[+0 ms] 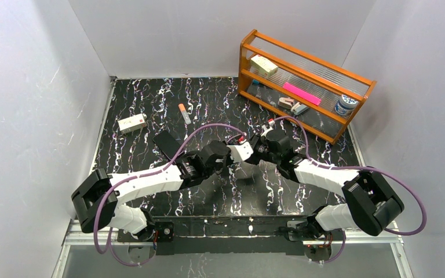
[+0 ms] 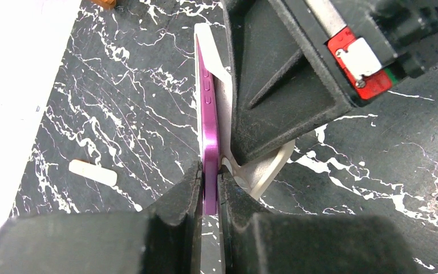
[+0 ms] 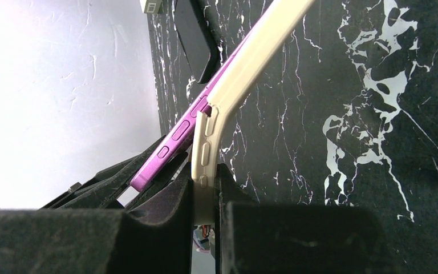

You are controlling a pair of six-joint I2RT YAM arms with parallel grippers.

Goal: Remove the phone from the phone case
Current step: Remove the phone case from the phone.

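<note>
A purple phone [image 2: 207, 123] sits partly in a cream phone case [image 3: 246, 57], held in the air between the two arms at the table's middle [image 1: 241, 152]. My left gripper [image 2: 210, 188] is shut on the phone's purple edge. My right gripper [image 3: 205, 191] is shut on the case's cream rim. In the right wrist view the phone [image 3: 171, 142] angles away from the case at the near end, peeled out of it there. In the top view the two grippers [image 1: 226, 155] [image 1: 255, 149] meet over the case.
A wooden rack [image 1: 301, 84] with small items stands at the back right. A white box [image 1: 132, 123], an orange-tipped tube [image 1: 183, 113] and a flat black item [image 1: 166, 145] lie on the black marbled table [image 1: 150, 104] to the left. White walls close in both sides.
</note>
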